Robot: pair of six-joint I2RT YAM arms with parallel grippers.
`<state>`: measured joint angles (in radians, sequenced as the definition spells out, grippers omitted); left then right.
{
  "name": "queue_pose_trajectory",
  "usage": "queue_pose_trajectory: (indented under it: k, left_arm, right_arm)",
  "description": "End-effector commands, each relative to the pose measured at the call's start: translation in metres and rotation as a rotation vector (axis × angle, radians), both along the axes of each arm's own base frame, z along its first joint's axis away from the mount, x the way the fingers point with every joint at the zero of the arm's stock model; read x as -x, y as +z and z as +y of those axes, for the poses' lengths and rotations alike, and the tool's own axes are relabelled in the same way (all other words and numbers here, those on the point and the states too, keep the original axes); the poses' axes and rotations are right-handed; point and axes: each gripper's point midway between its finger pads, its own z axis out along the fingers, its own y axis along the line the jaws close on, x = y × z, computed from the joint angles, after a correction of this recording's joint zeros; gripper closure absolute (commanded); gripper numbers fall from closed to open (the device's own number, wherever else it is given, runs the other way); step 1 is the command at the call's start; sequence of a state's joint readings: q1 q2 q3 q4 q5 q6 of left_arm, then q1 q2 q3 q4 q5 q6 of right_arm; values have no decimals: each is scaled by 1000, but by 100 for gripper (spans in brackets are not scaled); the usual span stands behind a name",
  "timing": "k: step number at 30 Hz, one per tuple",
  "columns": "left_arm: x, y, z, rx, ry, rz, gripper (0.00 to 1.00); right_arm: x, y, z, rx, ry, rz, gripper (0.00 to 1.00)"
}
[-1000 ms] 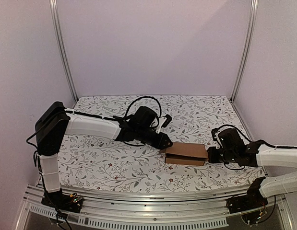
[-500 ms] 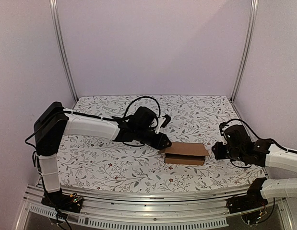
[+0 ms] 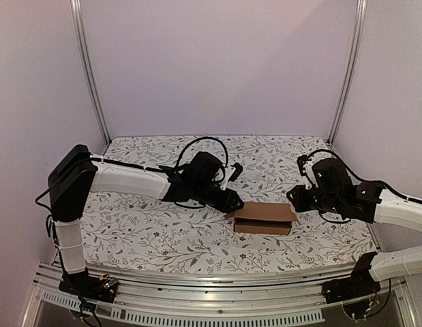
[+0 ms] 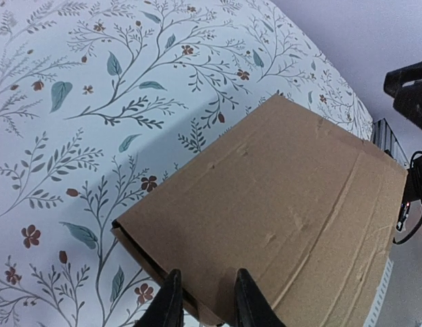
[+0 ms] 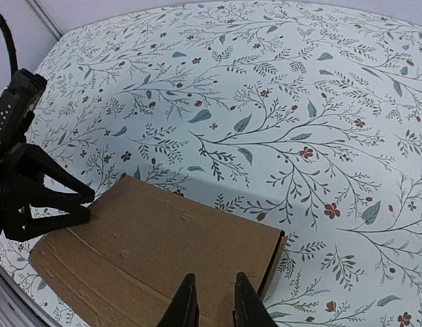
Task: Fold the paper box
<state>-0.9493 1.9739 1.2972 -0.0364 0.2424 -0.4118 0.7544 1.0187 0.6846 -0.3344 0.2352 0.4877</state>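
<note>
The paper box [image 3: 265,216] is a shallow brown cardboard box lying flat with its lid down, right of centre on the table. My left gripper [image 3: 232,203] is at its left end. In the left wrist view its fingertips [image 4: 207,300] stand a little apart over the lid [image 4: 285,204], beside a dark slit under the end edge. My right gripper [image 3: 294,197] hovers by the right end. Its narrowly parted tips [image 5: 214,303] are above the lid [image 5: 163,245] with nothing between them. Whether either gripper touches the cardboard I cannot tell.
A floral cloth [image 3: 149,231] covers the table. Plain walls and two aluminium posts [image 3: 88,68] close in the back and sides. A metal rail [image 3: 197,286] runs along the near edge. The left gripper's black fingers [image 5: 67,201] show in the right wrist view.
My right gripper has lifted off the box's right end and moved up and toward the far side, its jaws narrowing slightly. The left arm and the box have stayed put.
</note>
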Motion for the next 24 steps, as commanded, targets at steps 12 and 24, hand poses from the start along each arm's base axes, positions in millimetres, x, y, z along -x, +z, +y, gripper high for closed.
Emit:
queue_pose_trajectory:
  k: [12,24]
  left_arm:
    - [16,-32,22,-147,7,57,74]
    - [10,-3,25,-90,55,14,63]
  right_arm:
    - [3,-66,29,84,72,126,94]
    - [15,-84,18,88,60,161,98]
